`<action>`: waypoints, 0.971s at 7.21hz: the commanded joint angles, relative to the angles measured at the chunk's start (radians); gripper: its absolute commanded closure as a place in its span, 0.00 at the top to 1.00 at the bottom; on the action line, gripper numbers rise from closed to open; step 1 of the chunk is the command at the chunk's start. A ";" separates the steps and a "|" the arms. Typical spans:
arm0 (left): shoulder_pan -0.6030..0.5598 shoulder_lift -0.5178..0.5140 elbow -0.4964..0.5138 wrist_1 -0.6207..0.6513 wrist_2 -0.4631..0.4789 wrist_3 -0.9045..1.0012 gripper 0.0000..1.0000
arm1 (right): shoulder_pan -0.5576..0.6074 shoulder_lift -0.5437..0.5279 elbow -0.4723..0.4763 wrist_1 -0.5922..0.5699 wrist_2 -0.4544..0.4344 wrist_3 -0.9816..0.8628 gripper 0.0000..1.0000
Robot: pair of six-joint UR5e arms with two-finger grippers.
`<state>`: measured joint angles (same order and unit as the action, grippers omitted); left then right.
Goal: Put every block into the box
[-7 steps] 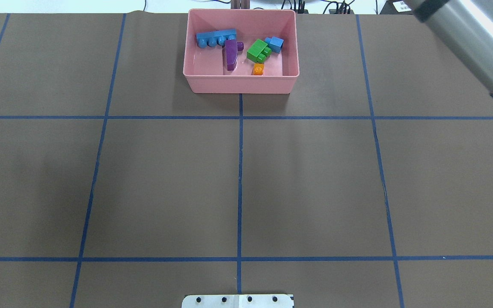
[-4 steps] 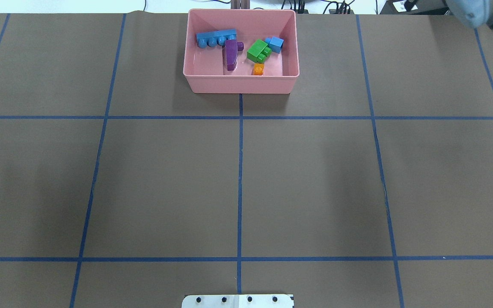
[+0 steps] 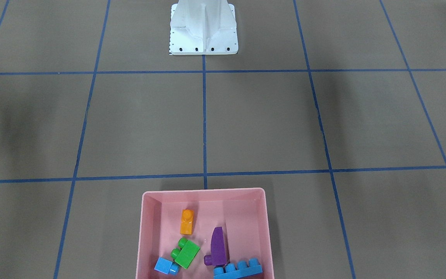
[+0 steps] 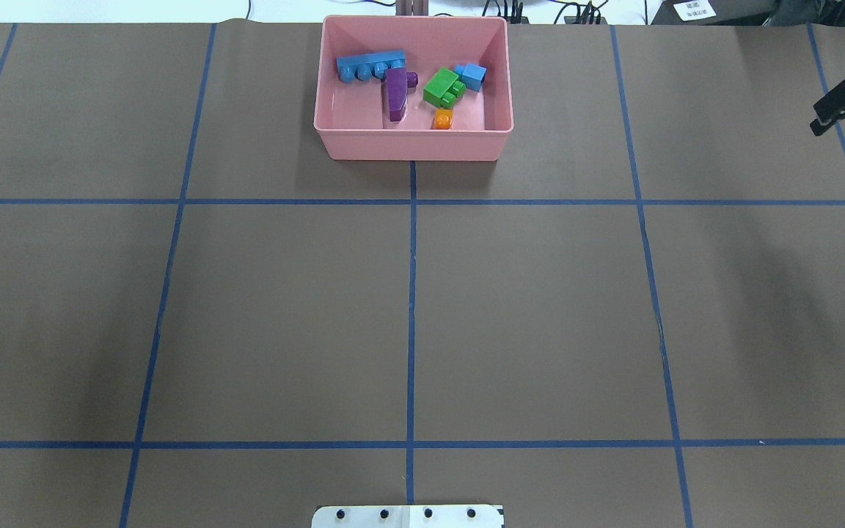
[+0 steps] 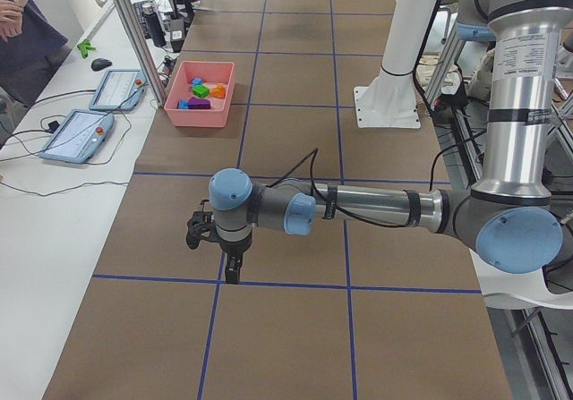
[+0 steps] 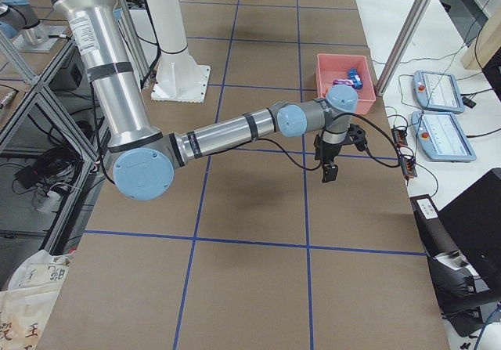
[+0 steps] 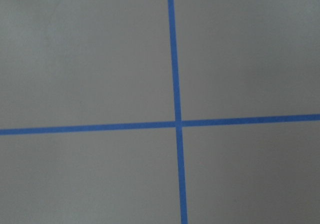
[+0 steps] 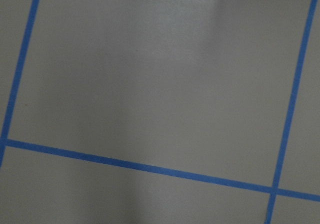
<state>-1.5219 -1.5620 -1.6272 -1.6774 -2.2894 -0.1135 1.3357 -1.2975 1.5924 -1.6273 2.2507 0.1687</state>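
The pink box stands at the table's far middle; it also shows in the front view. In it lie the long blue block, purple block, green block, small blue cube and orange block. My right gripper hangs at the overhead view's right edge, far from the box, its fingers wide open and empty. My left gripper shows only in the exterior left view, above bare table; I cannot tell if it is open.
The white robot base sits at the near middle edge. Blue tape lines grid the brown table. A side table with teach pendants runs along the far edge. A person stands beside it.
My right arm has swung out of the top right corner; now only its gripper shows at the right edge. The box and blocks have not moved.
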 commanded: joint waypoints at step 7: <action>-0.001 0.008 -0.005 0.085 0.001 0.124 1.00 | 0.215 -0.205 -0.025 0.014 0.216 -0.169 1.00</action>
<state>-1.5233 -1.5515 -1.6327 -1.5927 -2.2899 0.0104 1.5331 -1.4564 1.5692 -1.6157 2.4602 0.0937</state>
